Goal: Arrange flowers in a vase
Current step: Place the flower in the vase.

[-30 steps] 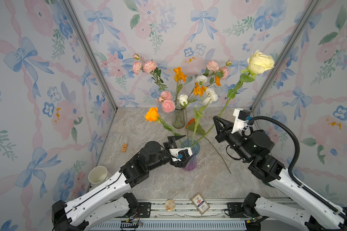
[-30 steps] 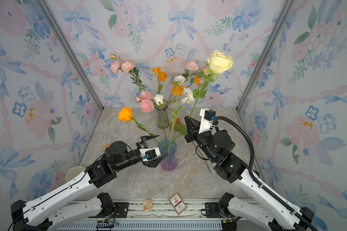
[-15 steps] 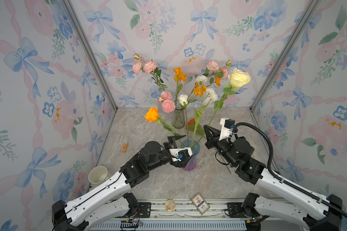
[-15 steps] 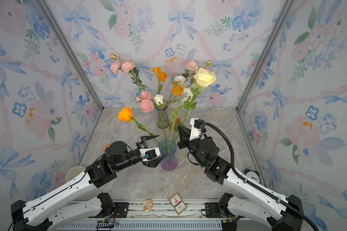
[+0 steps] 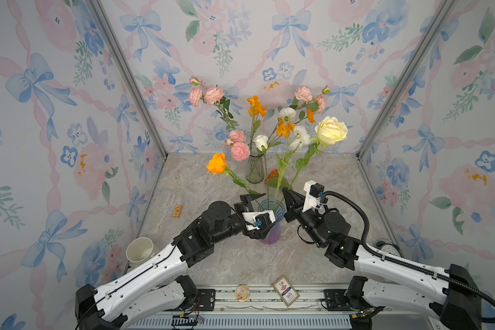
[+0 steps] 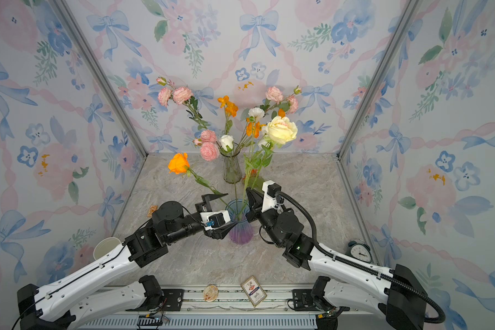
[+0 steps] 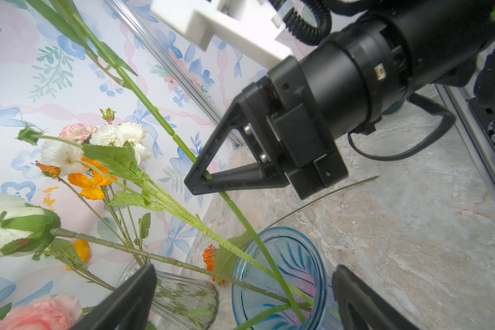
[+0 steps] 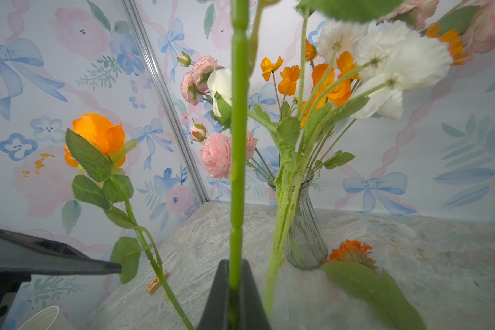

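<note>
Nearly done: right gripper pinches cream rose stem entering mid-frame blue vase; left gripper spread; orange bloom lies unplaced.

We see a staged lab booth: pastel bow-patterned wallpaper panels, grey aluminium corner posts, a marble-patterned tabletop, and a metal mounting rail along its front edge.
</note>
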Motion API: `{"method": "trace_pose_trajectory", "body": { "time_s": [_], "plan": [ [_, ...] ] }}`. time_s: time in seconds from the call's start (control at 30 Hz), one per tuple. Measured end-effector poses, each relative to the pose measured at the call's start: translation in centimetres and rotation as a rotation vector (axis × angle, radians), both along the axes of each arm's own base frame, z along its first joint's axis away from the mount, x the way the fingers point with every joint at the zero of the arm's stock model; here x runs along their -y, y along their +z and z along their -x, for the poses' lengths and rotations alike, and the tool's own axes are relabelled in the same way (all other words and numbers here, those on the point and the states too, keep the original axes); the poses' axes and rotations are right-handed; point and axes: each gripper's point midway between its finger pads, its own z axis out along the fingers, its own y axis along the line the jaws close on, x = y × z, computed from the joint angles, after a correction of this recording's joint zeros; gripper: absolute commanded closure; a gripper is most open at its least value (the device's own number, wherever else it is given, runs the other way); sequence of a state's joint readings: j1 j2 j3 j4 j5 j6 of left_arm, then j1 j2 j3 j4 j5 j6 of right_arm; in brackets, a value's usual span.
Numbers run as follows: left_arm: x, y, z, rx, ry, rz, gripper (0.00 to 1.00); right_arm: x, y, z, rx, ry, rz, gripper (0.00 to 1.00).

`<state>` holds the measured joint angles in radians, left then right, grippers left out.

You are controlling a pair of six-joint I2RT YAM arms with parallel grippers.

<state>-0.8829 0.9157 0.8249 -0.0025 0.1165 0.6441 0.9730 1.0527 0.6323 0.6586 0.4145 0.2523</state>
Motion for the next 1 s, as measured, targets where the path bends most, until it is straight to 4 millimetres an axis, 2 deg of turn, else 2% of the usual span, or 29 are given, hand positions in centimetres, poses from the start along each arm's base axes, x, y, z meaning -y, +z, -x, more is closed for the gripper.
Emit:
{"method": "trace_pose_trajectory", "body": {
  "time_s": [0.4,0.53,0.67,0.87,1.0],
  "plan": [
    [0.0,0.0,0.0,0.000,0.000,0.000,0.02,-0.2,-2.4,0.2,-0.024,-0.009,0.028,0.87],
    [0.0,0.0,0.0,0.000,0.000,0.000,0.02,-0.5,-2.7,0.2,-0.030,-0.004,0.032,0.81],
    [0.1,-0.2,-0.1,-0.004,0.000,-0.004,0.02,-0.3,-3.1,0.2,-0.037,-0.013,0.044,0.80],
    [0.2,-0.3,-0.1,-0.006,0.000,-0.008,0.02,0.6,-3.7,0.8,-0.050,-0.022,0.063,0.78],
    [0.2,-0.3,-0.1,-0.007,0.000,-0.008,0.02,1.7,-3.1,1.3,-0.045,-0.036,0.054,0.71]
  ]
}}
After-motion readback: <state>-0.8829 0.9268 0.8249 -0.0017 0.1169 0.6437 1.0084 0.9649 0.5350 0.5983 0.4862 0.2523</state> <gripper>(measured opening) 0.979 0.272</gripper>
